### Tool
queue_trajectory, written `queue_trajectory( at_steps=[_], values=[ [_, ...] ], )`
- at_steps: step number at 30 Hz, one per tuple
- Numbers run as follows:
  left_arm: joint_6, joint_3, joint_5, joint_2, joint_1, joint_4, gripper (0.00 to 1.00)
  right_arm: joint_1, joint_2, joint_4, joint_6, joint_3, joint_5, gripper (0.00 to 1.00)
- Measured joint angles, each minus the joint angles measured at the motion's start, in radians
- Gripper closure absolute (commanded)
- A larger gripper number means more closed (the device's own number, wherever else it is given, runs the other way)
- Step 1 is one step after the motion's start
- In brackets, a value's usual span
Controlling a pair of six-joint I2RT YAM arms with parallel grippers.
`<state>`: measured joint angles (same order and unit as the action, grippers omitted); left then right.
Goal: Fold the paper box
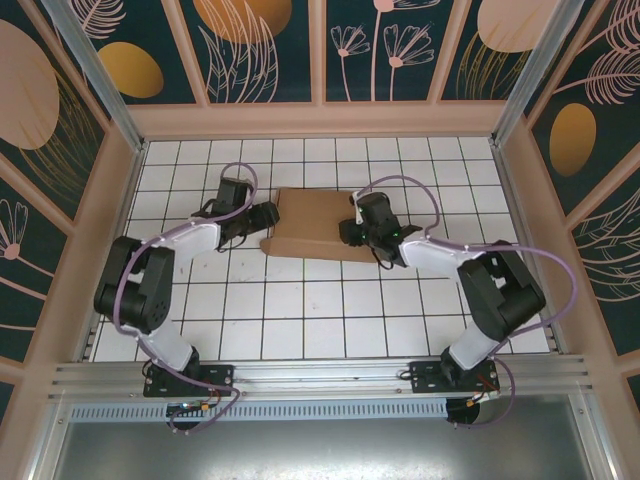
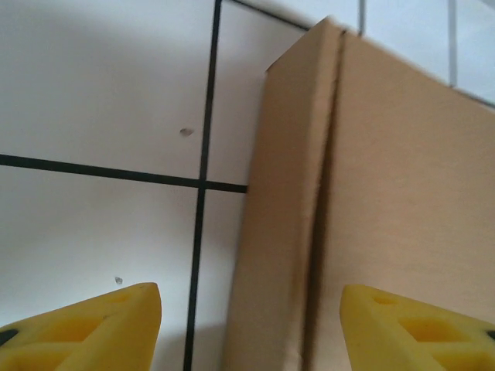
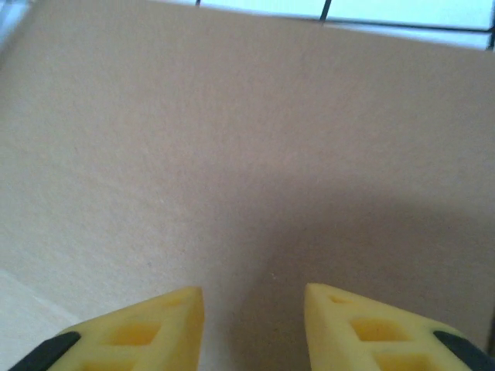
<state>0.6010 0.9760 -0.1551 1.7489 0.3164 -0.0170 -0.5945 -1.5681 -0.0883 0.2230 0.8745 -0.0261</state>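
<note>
The paper box (image 1: 315, 222) is a flat brown cardboard shape lying on the white tiled table, a little behind the middle. My left gripper (image 1: 273, 215) is at its left end. In the left wrist view this gripper (image 2: 251, 328) stands open astride the box's folded left side wall (image 2: 286, 232), one yellow fingertip (image 2: 100, 325) over the table and the other over the box top. My right gripper (image 1: 352, 230) hovers over the box's right part. The right wrist view shows it (image 3: 254, 325) open just above the plain cardboard face (image 3: 232, 154), nothing between its fingers.
The table (image 1: 320, 310) has a black grid on white tiles. Wooden-framed walls with patterned panels (image 1: 320, 50) enclose it at the back and both sides. An aluminium rail (image 1: 320, 375) carrying both arm bases runs along the near edge.
</note>
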Motion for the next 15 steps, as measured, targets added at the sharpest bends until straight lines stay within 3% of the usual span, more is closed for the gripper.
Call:
queue_trajectory(
  at_steps=[2, 6, 10, 11, 12, 15],
  values=[
    [-0.003, 0.017, -0.004, 0.030, 0.000, 0.011, 0.39, 0.016, 0.047, -0.005, 0.003, 0.000, 0.003, 0.82],
    [-0.007, 0.050, -0.004, 0.065, 0.000, 0.027, 0.40, 0.089, 0.126, -0.097, 0.058, -0.044, 0.031, 0.86],
    [-0.018, 0.055, 0.005, 0.074, 0.000, 0.044, 0.43, 0.211, 0.101, -0.106, 0.133, -0.051, 0.081, 0.56],
    [-0.023, 0.055, 0.006, 0.074, 0.000, 0.045, 0.44, 0.231, 0.085, -0.106, 0.136, -0.051, 0.089, 0.41],
    [-0.026, 0.055, 0.008, 0.074, 0.001, 0.048, 0.44, 0.246, 0.067, -0.104, 0.143, -0.051, 0.099, 0.34],
    [-0.043, 0.059, 0.009, 0.076, 0.003, 0.047, 0.48, 0.260, 0.026, -0.111, 0.151, -0.058, 0.154, 0.32]
  ],
)
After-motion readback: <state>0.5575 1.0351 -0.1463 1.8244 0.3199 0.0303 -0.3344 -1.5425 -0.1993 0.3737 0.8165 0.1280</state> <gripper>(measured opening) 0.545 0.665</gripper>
